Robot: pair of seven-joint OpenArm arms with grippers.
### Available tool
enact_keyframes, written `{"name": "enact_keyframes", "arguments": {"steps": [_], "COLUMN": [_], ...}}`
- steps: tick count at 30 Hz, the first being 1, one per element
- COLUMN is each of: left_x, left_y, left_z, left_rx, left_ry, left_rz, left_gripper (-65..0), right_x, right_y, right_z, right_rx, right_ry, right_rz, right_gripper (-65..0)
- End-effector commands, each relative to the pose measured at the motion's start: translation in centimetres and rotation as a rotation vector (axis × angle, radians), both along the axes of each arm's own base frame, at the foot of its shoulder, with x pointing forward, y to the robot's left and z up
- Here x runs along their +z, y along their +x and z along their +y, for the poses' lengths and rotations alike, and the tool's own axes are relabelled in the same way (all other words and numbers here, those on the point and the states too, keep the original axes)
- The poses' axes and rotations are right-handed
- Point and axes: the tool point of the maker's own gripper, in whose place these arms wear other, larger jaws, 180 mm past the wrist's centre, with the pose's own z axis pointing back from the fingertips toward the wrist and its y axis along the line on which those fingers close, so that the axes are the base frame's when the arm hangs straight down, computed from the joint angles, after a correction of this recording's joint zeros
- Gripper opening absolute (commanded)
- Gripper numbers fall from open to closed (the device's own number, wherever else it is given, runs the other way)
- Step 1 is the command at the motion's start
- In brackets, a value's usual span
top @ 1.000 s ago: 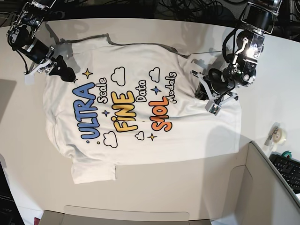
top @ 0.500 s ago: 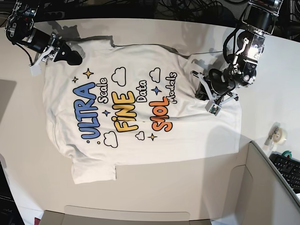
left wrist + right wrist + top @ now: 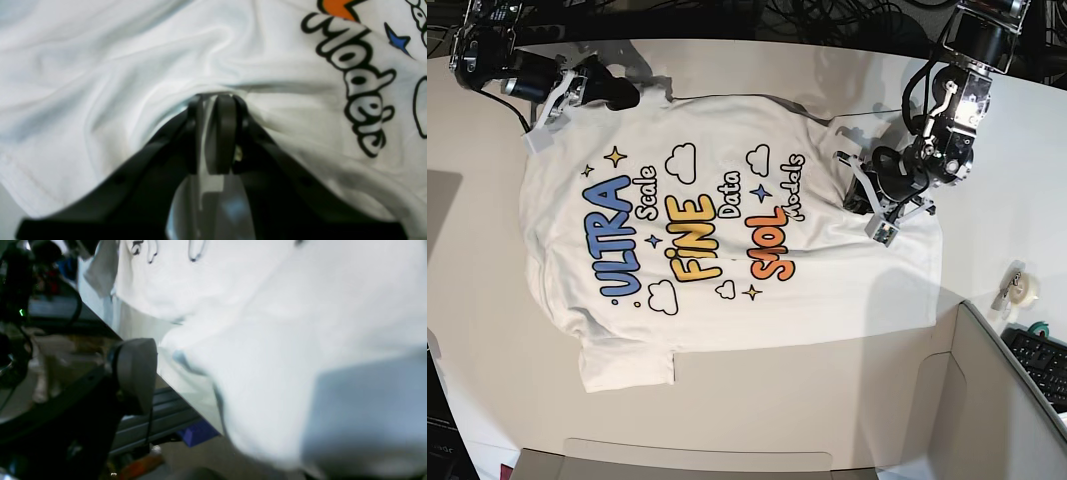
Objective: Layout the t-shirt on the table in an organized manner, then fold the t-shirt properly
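The white t-shirt (image 3: 717,230) lies print side up on the off-white table (image 3: 477,300), with "ULTRA", "FINE" and "SMOL" showing. My left gripper (image 3: 859,196) presses on the shirt's right side. In the left wrist view this gripper (image 3: 213,100) is shut, pinching a ridge of the shirt (image 3: 133,66) beside the word "Models". My right gripper (image 3: 619,94) is at the shirt's far left edge. In the right wrist view its jaws (image 3: 233,390) stand wide apart, one finger (image 3: 135,370) off the table edge, with the shirt's edge (image 3: 267,356) between them.
A tape roll (image 3: 1022,288) and a keyboard (image 3: 1042,365) sit at the right. A grey-beige partition panel (image 3: 987,400) stands at the front right. Cables run along the table's far edge (image 3: 827,15). A white camera bracket sits on the right arm.
My right gripper has moved from the shirt's left shoulder area up and to the right, to the far edge near the collar. The left gripper and the shirt body have stayed put.
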Motion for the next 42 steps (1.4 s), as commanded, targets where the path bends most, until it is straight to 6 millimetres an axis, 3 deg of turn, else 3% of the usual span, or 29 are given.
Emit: {"name": "enact_keyframes", "arguments": {"steps": [1, 7, 19, 25, 30, 34, 39, 42], "left_x": [-5.0, -5.0, -5.1, -5.1, -5.1, -5.1, -5.0, -4.8], "left_y": [-7.2, -7.2, -7.5, -7.5, -7.5, -7.5, -7.5, -7.3], "left_z": [4.2, 4.2, 4.2, 4.2, 4.2, 4.1, 4.0, 4.0], "left_rx": [-0.007, -0.007, -0.007, -0.007, -0.007, -0.008, -0.01, -0.009], "left_ry": [0.225, 0.225, 0.225, 0.225, 0.225, 0.223, 0.222, 0.22], "left_rz": [0.317, 0.317, 0.323, 0.323, 0.323, 0.322, 0.319, 0.312], "left_gripper": [-58.3, -58.3, -58.3, -58.3, -58.3, -58.3, -58.3, -58.3], "right_x": [1.2, 3.3, 2.6, 3.2, 3.6, 5.1, 8.3, 9.8], "right_y": [0.1, -0.8, -3.3, -6.5, -8.6, -9.2, -8.3, -6.2], "right_z": [-0.3, -0.3, -1.3, -0.5, -4.7, -10.3, -15.7, -16.8], "right_rx": [0.017, 0.068, 0.111, 0.166, 0.069, -0.06, -0.214, -0.293], "right_ry": [-0.013, -0.003, -0.059, -0.086, -0.193, -0.338, -0.48, -0.486], "right_rz": [-0.041, -0.079, -0.013, 0.019, 0.071, 0.07, -0.012, -0.112], "right_gripper": [-21.2, -21.2, -21.2, -21.2, -21.2, -21.2, -21.2, -21.2]}}
